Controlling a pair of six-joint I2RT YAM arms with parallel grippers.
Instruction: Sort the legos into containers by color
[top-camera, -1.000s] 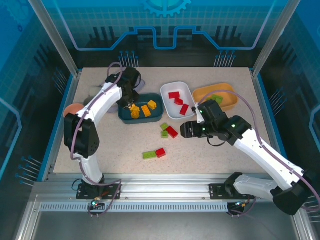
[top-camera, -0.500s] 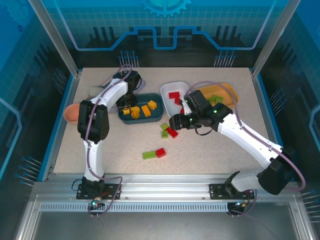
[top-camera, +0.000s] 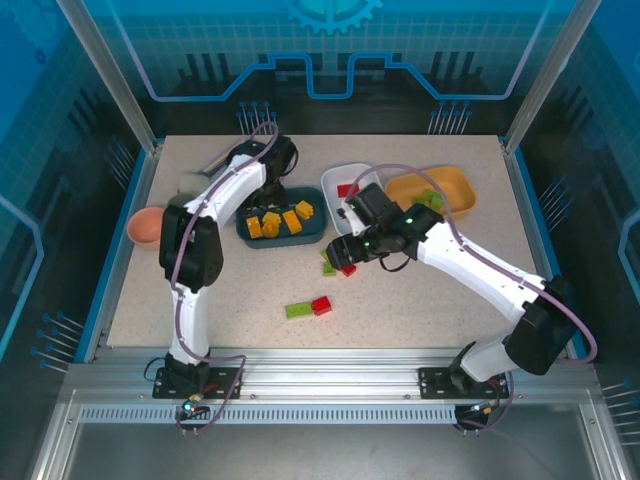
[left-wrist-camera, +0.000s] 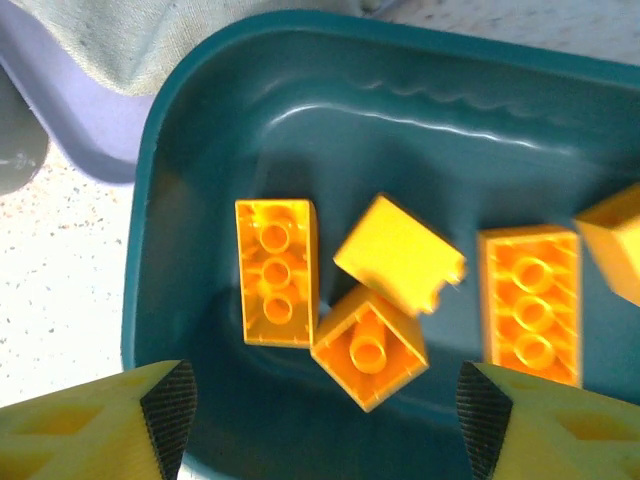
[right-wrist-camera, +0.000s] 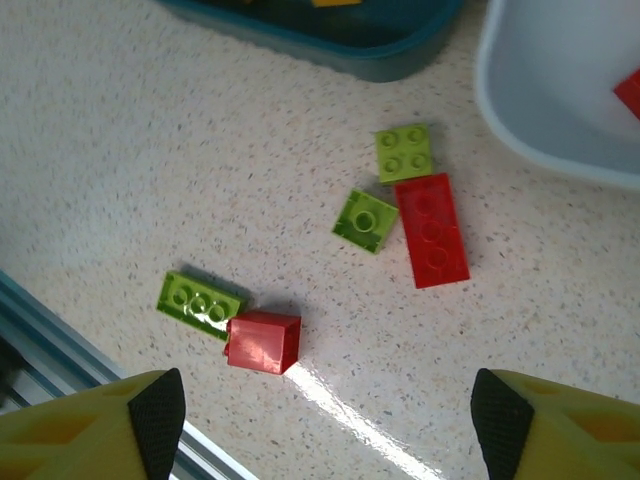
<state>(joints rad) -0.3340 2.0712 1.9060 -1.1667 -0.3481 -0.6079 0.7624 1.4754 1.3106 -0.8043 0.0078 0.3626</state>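
In front of the teal dish bare counter lies open around five loose bricks; the white dish crowds its right side

white dish: cut off right | teal dish: cut off top

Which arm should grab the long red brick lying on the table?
Right, I'd say. The right gripper hangs open just short of the red brick and two green bricks beside it, near the white dish. The left gripper is open over the teal dish of yellow bricks, farther away.
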